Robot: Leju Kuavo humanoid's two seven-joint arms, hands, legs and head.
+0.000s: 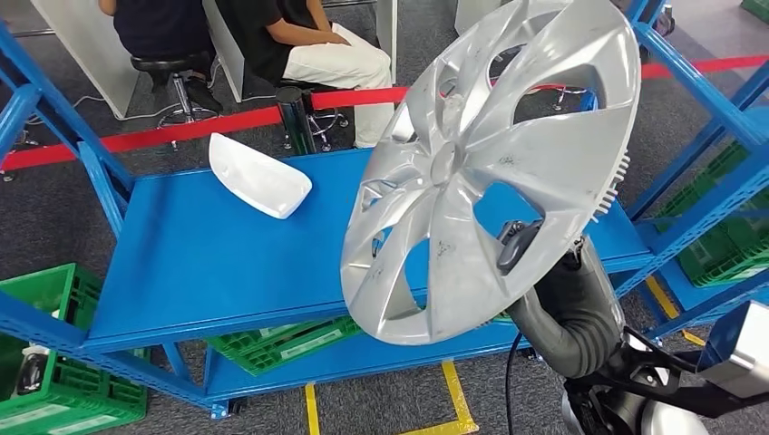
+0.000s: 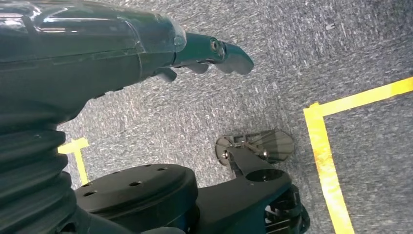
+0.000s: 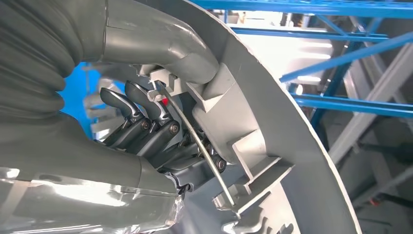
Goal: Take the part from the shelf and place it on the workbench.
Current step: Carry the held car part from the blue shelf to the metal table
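Observation:
A large silver wheel cover (image 1: 490,163) with curved spokes is held up, tilted, in front of the blue shelf (image 1: 199,263). My right hand (image 1: 519,243) grips it from behind near its lower right rim, and dark fingers show through a gap between spokes. The right wrist view shows the fingers (image 3: 146,122) curled round the ribbed back of the wheel cover (image 3: 272,97), with the thumb over the rim. A white curved part (image 1: 258,175) lies on the shelf's back left. My left hand (image 2: 204,53) hangs over the grey floor with nothing in it, fingers stretched out.
Blue shelf uprights (image 1: 698,82) stand at right and left. Green crates sit under the shelf (image 1: 281,340), at the lower left (image 1: 54,381) and at the right (image 1: 725,236). Red barrier tape (image 1: 181,131) runs behind, with two seated people (image 1: 308,45) beyond. Yellow floor lines (image 1: 453,399) run below.

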